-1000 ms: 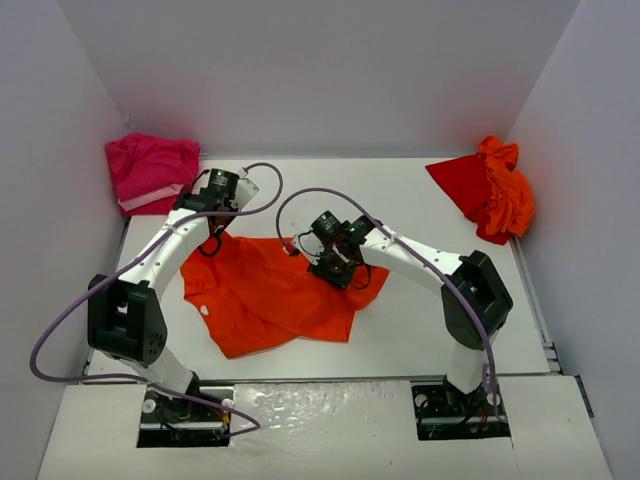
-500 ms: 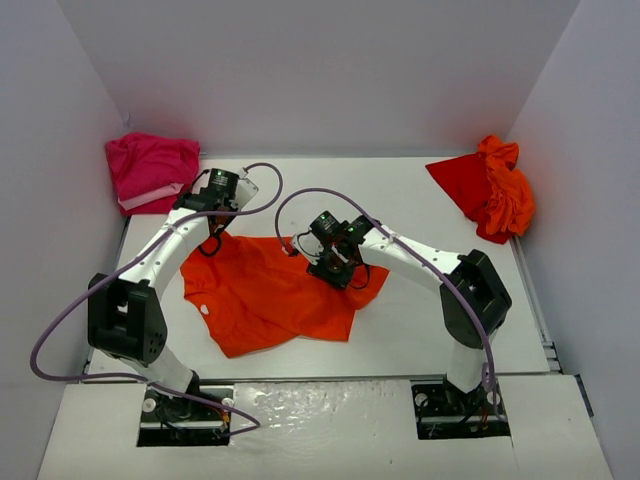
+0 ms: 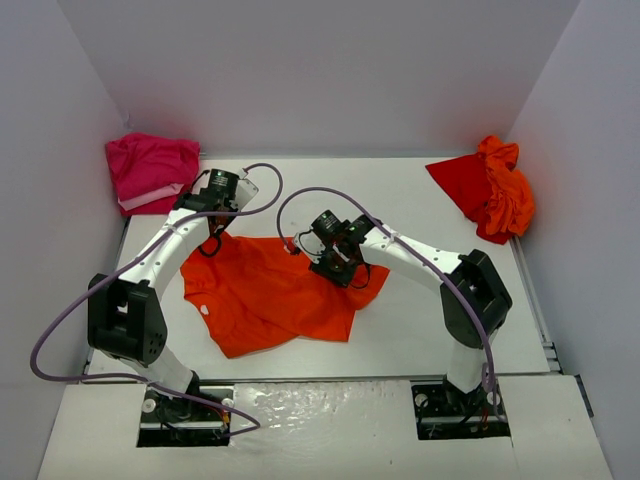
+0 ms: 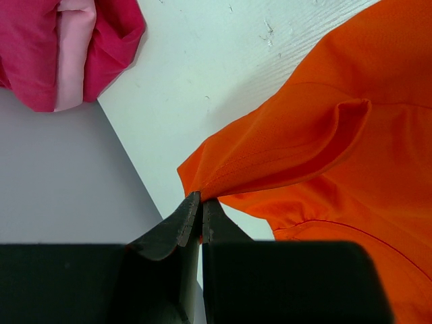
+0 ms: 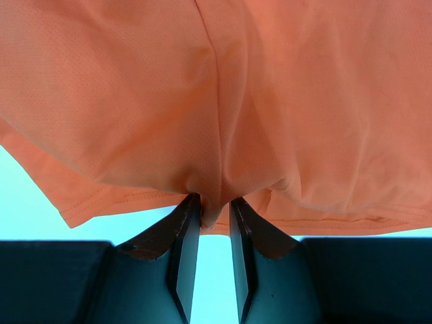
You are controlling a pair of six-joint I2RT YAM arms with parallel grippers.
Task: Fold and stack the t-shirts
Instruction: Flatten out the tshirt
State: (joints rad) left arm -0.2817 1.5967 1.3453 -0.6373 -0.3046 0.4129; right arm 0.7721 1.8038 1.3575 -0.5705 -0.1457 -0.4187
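Spreading the orange t-shirt (image 3: 270,295) flat on the counter (image 3: 420,330) seems the step in hand. The left pincer (image 4: 196,202) is clamped on its far-left corner, and the right pincer (image 5: 209,202) nips a ridge at its far-right hem. Next, pulling apart should tauten it. The cloth is a thin, fine-meshed knit, softly creased.

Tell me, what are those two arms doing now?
Left gripper shut on orange t-shirt corner. Right gripper pinching a fold of it. Shirt spread out, not folded. Pink shirt, red-orange pile off in far corners.
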